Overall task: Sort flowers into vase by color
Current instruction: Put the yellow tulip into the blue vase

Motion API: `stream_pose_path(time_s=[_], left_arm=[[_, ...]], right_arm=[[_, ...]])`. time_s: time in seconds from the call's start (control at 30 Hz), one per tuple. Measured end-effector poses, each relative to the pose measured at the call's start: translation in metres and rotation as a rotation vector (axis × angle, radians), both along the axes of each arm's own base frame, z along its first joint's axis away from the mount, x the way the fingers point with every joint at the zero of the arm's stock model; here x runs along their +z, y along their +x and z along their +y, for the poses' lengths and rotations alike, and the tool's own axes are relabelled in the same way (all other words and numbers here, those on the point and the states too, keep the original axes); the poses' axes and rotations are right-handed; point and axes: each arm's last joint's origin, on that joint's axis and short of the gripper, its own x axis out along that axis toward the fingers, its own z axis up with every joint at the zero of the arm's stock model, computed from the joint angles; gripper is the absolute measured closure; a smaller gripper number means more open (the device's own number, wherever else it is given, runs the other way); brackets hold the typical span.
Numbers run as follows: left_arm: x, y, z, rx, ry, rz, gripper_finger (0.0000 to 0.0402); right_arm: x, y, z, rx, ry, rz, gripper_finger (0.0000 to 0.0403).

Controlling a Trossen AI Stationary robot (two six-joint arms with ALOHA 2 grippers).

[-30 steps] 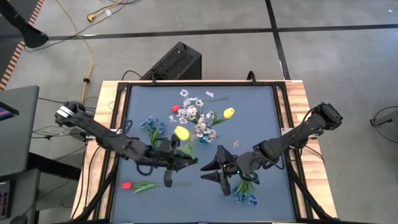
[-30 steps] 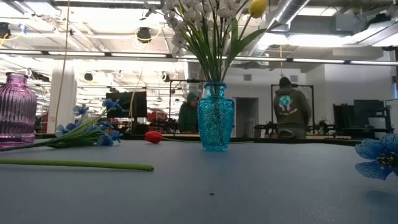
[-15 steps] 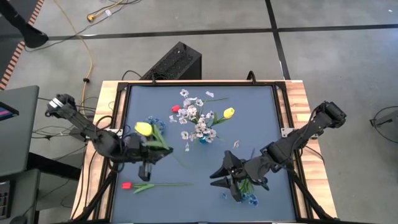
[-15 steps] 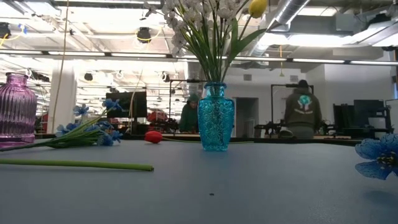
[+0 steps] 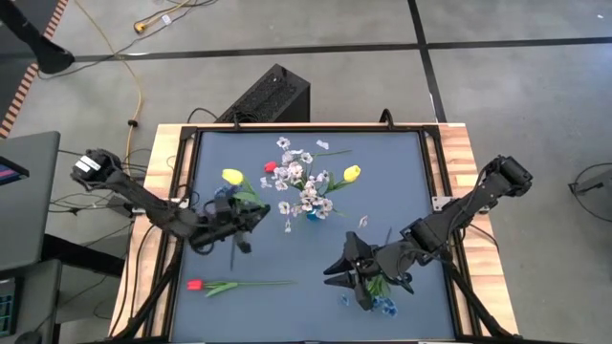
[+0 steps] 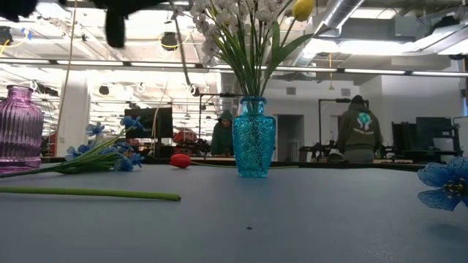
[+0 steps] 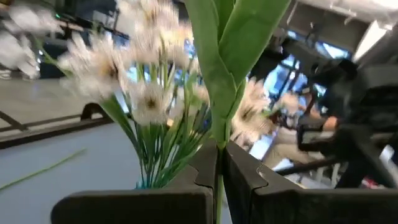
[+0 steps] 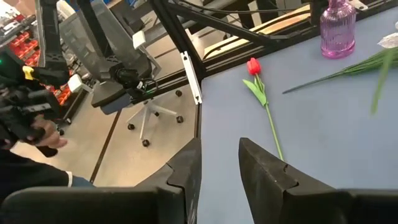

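My left gripper (image 5: 239, 225) (image 7: 219, 169) is over the table's left half, beside the blue spray (image 6: 102, 155), shut on a yellow tulip (image 5: 232, 177). A turquoise vase (image 6: 254, 139) at mid-table holds white sprays (image 5: 304, 191) and another yellow tulip (image 5: 352, 173). A purple vase (image 6: 18, 128) stands at the left. One red tulip (image 5: 196, 285) lies flat near the near-left corner, another (image 5: 271, 166) lies behind the turquoise vase. My right gripper (image 5: 346, 277) (image 8: 217, 171) hangs open over the near right, beside a blue spray (image 5: 382, 304) lying on the table. My left gripper pinches the yellow tulip's green stem (image 7: 217, 149) between its two fingers, just below where the leaves (image 7: 239, 43) branch off. The fingers lie across the stem. The tulip is lifted clear of the table, blossom above, and the thin lower stem (image 6: 180, 51) hangs below.
The table's raised black frame (image 5: 186, 143) runs around the blue surface. A black box (image 5: 268, 96) sits on the floor beyond the far edge. People stand in the room behind the table (image 6: 358, 131). Bare surface lies in the near middle (image 5: 296, 311).
My left gripper, still shut on the yellow tulip, has carried it from mid-table toward the left edge and then toward the far edge, so the blossom now stands over the left blue spray. My right gripper has shifted slightly toward the right and near edge, staying open.
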Motion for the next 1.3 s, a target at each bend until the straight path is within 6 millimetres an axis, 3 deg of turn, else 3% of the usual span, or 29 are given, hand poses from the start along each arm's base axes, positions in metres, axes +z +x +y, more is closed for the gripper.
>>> stream_pose_path(time_s=[0.1,0.37,0.7,0.97,1.3], left_arm=[[-0.009,0.012,0.011,0.0,-0.01,0.013,0.0401],[-0.008,0.034,0.035,-0.019,0.039,-0.119,0.0401],[-0.004,0.073,0.043,0.005,0.193,-0.068,0.0401],[0.002,0.079,0.045,0.059,0.408,0.007,0.0401],[-0.005,0.083,0.06,0.057,0.388,0.074,0.0401]], right_arm=[[0.0,0.0,0.0,-0.001,0.004,0.001,0.027],[0.0,0.0,0.001,-0.01,0.033,0.009,0.027],[0.0,-0.001,0.001,-0.016,0.059,0.012,0.0271],[0.0,-0.004,0.007,-0.012,0.096,0.027,0.0271],[0.0,-0.007,0.01,-0.011,0.125,0.037,0.0271]])
